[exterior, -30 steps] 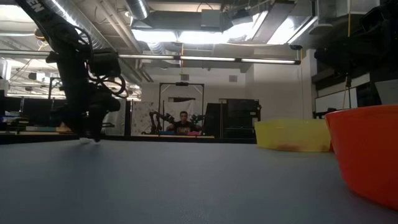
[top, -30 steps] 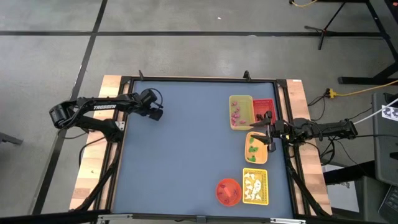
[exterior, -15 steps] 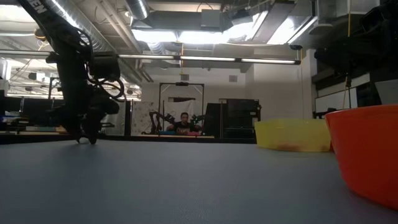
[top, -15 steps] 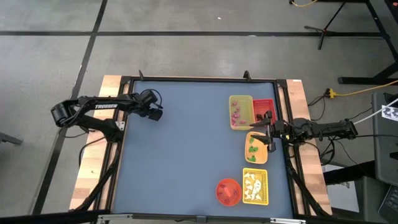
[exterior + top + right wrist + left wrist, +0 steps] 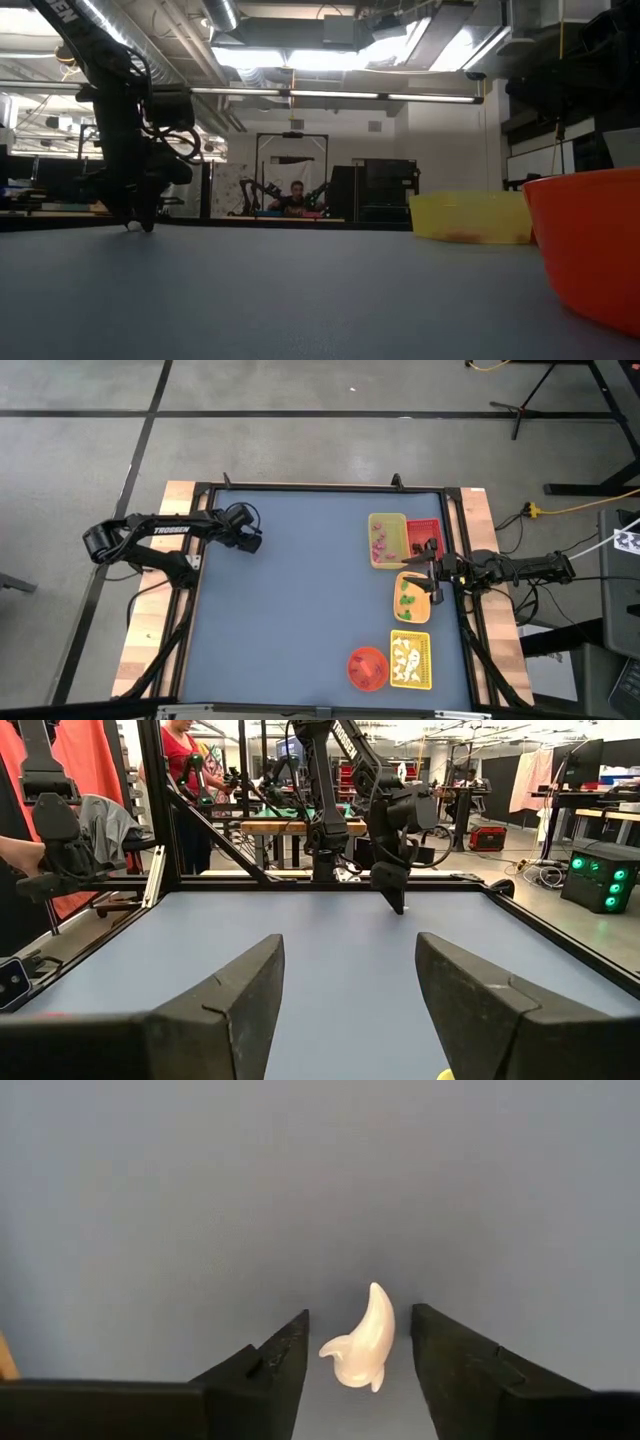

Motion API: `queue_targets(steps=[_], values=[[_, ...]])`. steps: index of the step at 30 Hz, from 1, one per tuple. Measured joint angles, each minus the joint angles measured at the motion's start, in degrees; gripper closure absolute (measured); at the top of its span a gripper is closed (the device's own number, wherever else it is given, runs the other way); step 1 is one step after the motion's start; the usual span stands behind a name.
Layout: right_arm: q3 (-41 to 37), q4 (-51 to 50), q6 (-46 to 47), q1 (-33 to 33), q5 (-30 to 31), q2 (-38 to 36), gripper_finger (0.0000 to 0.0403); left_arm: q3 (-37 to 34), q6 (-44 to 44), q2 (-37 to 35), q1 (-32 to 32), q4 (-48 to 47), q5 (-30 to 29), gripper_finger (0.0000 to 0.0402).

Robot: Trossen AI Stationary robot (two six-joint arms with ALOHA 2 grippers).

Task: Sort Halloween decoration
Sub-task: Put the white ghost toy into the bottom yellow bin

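Observation:
One white ghost-shaped decoration piece (image 5: 360, 1350) lies flat on the blue table at the far left. My left gripper (image 5: 250, 543) points down over it, open. Its two fingertips (image 5: 298, 1330) stand on either side of the ghost with a gap on each side. The same gripper shows in the low view, its tips (image 5: 135, 222) at the tabletop. At the right edge my right gripper (image 5: 350, 960) stands open and level, above the orange tray (image 5: 404, 606), with nothing between its fingers.
At the right stand a yellow tray (image 5: 382, 560) with pink bits, a red tray (image 5: 424, 526) with dark bits, the orange tray with green bits, and a yellow tray (image 5: 424, 660) of white ghosts. A red-orange bowl (image 5: 367, 668) sits beside that tray. A person (image 5: 294, 198) is far behind the table.
My left gripper has tipped a little steeper over the ghost, and its fingertips have swung slightly toward the table's left edge while staying at the tabletop. My right arm has kept still.

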Motion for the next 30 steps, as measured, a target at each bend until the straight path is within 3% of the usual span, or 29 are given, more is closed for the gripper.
queue_targets(steps=[30], values=[[0.0, 0.0, 0.0, 0.0, 0.0, 0.0, 0.0178, -0.1, -1.6, 0.1, 0.0, -0.7, 2.2, 0.0319]])
